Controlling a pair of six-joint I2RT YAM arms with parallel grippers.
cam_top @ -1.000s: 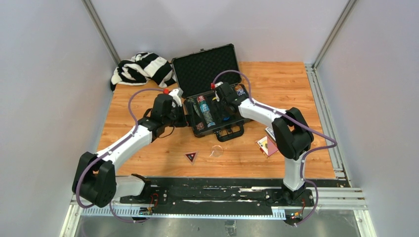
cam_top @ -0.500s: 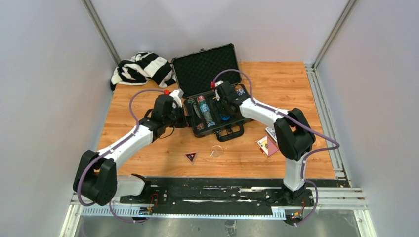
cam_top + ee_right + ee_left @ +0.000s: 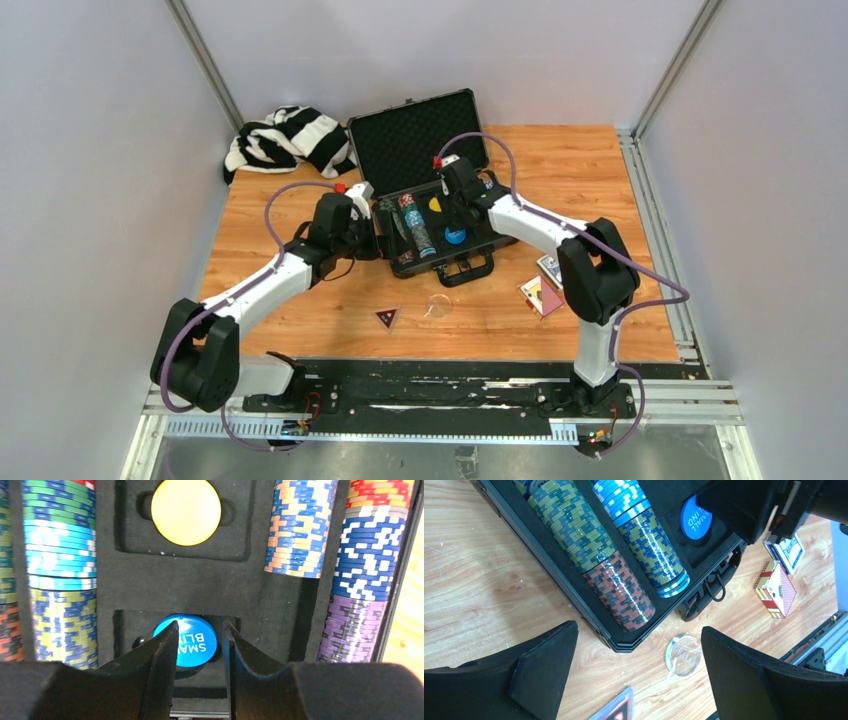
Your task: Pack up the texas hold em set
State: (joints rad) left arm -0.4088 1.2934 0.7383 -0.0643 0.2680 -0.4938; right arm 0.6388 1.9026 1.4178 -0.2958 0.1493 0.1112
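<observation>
The black case (image 3: 470,262) lies open at the table's middle back, lid up, with rows of poker chips (image 3: 616,565) in its foam. A yellow disc (image 3: 186,511) and a blue disc (image 3: 196,641) lie in foam recesses. My right gripper (image 3: 200,630) hovers just above the blue disc, its jaws slightly apart and empty; it also shows in the top view (image 3: 455,210). My left gripper (image 3: 639,665) is wide open and empty over the case's near left corner (image 3: 370,225). A red card box (image 3: 776,587) and a blue-backed deck (image 3: 786,550) lie on the table right of the case.
A clear round disc (image 3: 683,654) and a triangular red-and-black card (image 3: 387,317) lie on the wood in front of the case. The black-and-white striped cloth (image 3: 285,140) is heaped at the back left. Walls close in the table on three sides.
My right gripper has drawn back and up from the blue disc, which stays in its recess; both discs now show from above. The left arm has barely moved.
</observation>
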